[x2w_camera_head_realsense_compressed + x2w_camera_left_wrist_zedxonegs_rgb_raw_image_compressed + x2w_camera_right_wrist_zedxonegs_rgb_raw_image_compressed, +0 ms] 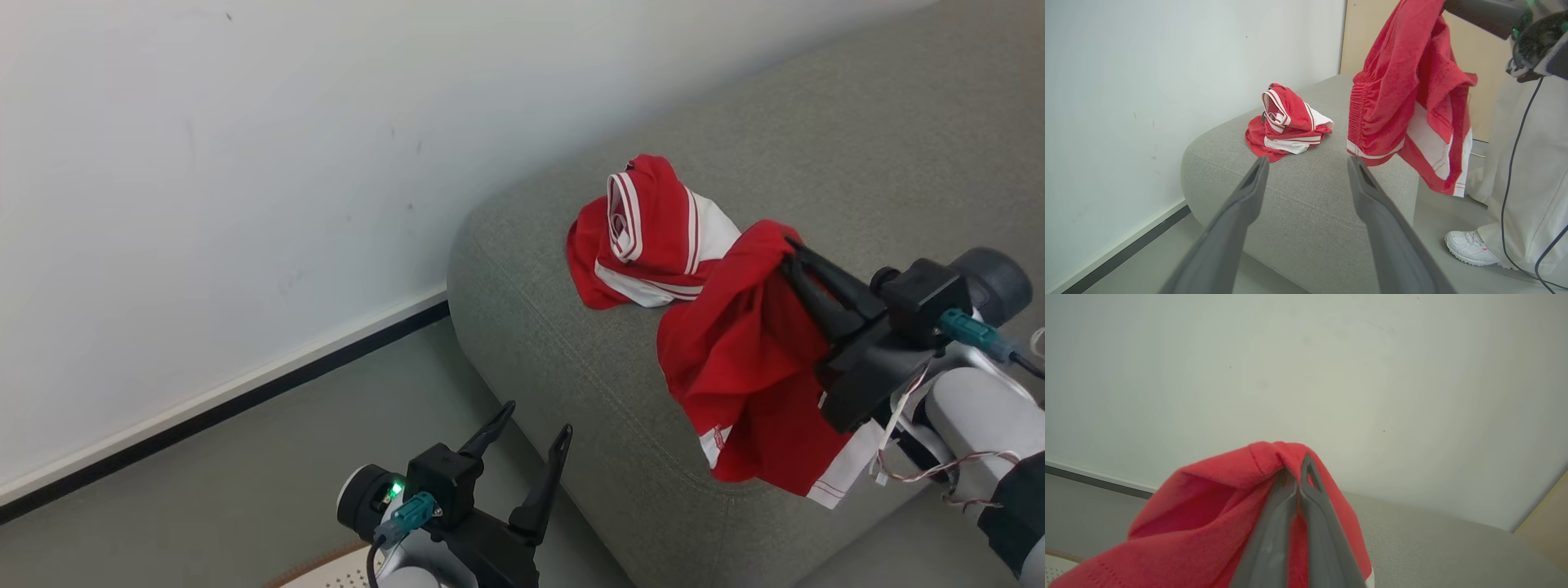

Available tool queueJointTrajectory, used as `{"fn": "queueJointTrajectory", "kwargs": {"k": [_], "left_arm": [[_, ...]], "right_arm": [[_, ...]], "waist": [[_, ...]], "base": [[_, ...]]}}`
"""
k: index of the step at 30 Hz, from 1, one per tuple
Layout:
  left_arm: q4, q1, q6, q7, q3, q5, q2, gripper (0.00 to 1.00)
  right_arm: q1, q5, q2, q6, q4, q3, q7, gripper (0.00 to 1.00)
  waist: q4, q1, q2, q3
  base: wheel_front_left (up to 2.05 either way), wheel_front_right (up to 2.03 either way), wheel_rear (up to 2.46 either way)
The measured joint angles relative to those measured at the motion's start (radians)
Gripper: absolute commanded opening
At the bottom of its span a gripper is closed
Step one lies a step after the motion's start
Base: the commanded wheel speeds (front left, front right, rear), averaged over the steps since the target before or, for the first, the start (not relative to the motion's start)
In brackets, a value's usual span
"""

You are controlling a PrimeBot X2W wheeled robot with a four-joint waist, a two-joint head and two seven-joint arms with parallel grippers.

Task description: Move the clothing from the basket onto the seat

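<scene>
One crumpled piece of red clothing with white stripes [645, 233] [1288, 122] lies on the grey seat [571, 343] [1306, 196] near its rounded corner. A second red garment [747, 359] [1404, 94] [1224, 522] hangs in the air over the seat's front edge, with my right gripper [790, 251] [1295, 471] shut on its top fold. My left gripper [535, 420] [1308, 161] is open and holds nothing, low beside the seat's corner. A sliver of the basket's rim [326, 567] [1057, 555] shows under my left arm.
A white wall [245, 163] with a dark skirting strip runs behind the seat. A person in white trousers and a white shoe [1474, 247] stands to the right of the seat. Grey floor [245, 482] lies between the wall and the seat.
</scene>
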Motion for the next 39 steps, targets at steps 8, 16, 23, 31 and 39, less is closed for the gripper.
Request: {"fn": "queueJointTrajectory", "kwargs": {"k": [8,16,23,31,39], "left_arm": [[-0.038,-0.016,0.010,0.004,-0.016,0.017,0.000,1.00],[-0.094,-0.083,0.019,0.031,-0.014,0.057,0.021,1.00],[-0.141,-0.128,0.026,0.056,-0.008,0.074,0.049,1.00],[-0.225,-0.190,0.027,0.090,-0.007,0.098,0.072,1.00],[-0.290,-0.228,0.030,0.135,0.000,0.137,0.125,1.00]], "right_arm": [[-0.115,0.041,-0.011,-0.001,0.019,-0.079,0.026,0.00],[-0.369,0.055,-0.015,-0.017,0.139,-0.179,0.069,0.00],[-0.516,0.072,-0.069,-0.024,0.268,-0.243,0.102,0.00],[-0.620,0.072,-0.116,-0.043,0.359,-0.282,0.112,0.00],[-0.640,0.075,-0.097,-0.062,0.421,-0.299,0.081,0.00]], "waist": [[-0.014,0.0000,0.0001,0.079],[0.015,0.0001,0.0001,0.178],[0.055,0.0002,0.0001,0.258],[0.114,0.0001,0.0001,0.370],[0.154,0.0002,0.0002,0.493]], "base": [[0.00,0.00,0.00],[0.00,0.00,0.00],[0.00,0.00,0.00],[0.00,0.00,0.00],[0.00,0.00,0.00]]}}
